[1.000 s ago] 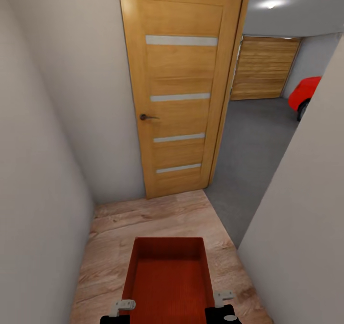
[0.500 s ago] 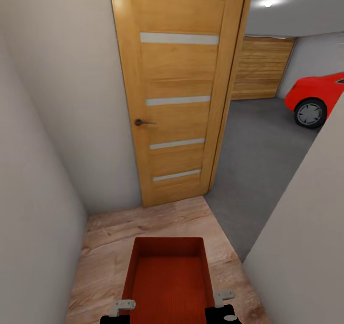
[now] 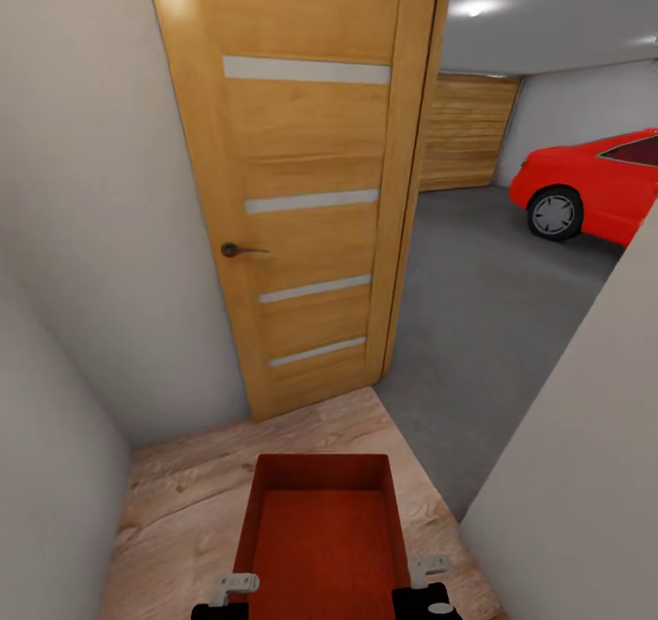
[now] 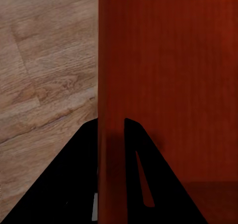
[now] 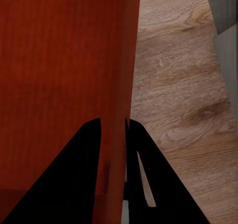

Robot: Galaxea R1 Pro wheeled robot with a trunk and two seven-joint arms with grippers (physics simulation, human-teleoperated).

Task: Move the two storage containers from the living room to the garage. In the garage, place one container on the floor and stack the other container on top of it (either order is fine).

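Orange-red storage container (image 3: 324, 538): rectangular, open-topped, thin upright walls, finely ribbed bottom, carried level between the two grippers above light wood plank flooring (image 3: 192, 492). Left gripper (image 4: 111, 135): its two black wedge-shaped fingers straddle the bin's left wall, one inside and one outside, clamped on it. Right gripper (image 5: 113, 132): posed the same way, pinching the right wall. In the head view both grippers sit at the bin's near corners, pale brackets showing. Ahead of the grippers stands an open honey-coloured wooden door (image 3: 292, 190) with four frosted horizontal strips and a dark lever handle (image 3: 236, 251). Beyond it to the right: the garage's rough dark grey floor (image 3: 484, 318), a slatted wooden garage door (image 3: 464, 132), and a red car (image 3: 589, 186). Pale walls close in on both sides.
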